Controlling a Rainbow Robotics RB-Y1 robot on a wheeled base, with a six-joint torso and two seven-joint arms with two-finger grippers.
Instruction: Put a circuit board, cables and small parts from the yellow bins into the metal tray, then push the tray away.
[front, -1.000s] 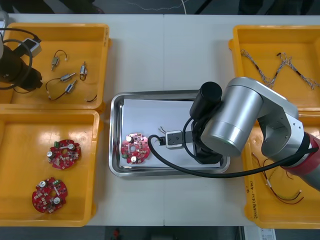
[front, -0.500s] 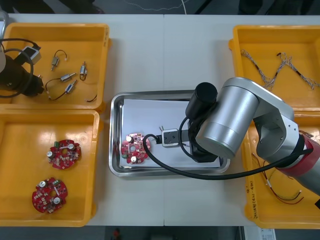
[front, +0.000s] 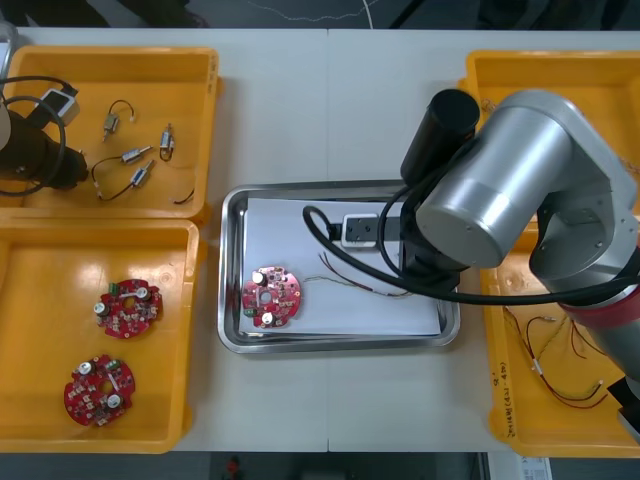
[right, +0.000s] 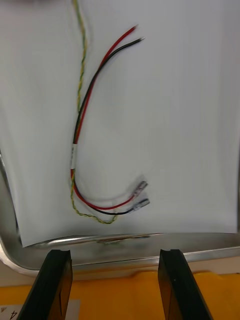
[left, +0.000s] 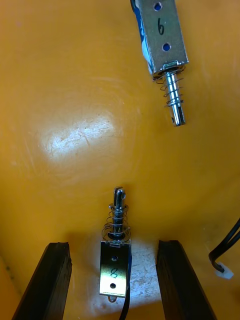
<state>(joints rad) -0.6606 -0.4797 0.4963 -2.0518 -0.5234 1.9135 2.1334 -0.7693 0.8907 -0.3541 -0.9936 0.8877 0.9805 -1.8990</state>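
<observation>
Centre of the front view: the metal tray (front: 231, 270), white inside, holds one round red circuit board (front: 271, 297) toward its left end. A cable (front: 362, 281) of red and black leads with a twisted yellow strand lies toward its right. The cable is flat and free. The right gripper (right: 114, 285) hangs over the tray's rim just beside it, fingers spread with nothing between them. At upper left, in the far left-hand yellow bin (front: 190, 110), the left gripper (left: 114, 282) stands low over a small metal part (left: 115, 257), fingers spread to either side of it and not visibly touching. A second part (left: 162, 45) lies well apart. Probable hazards: the smooth part, with its sprung pin, may twist or slip out as the fingers close. A black lead (left: 225, 247) near one finger may be pinched or drag a neighbour along. The right arm's black hose (front: 325, 235), looping low over the tray, may sweep the loose cable.
</observation>
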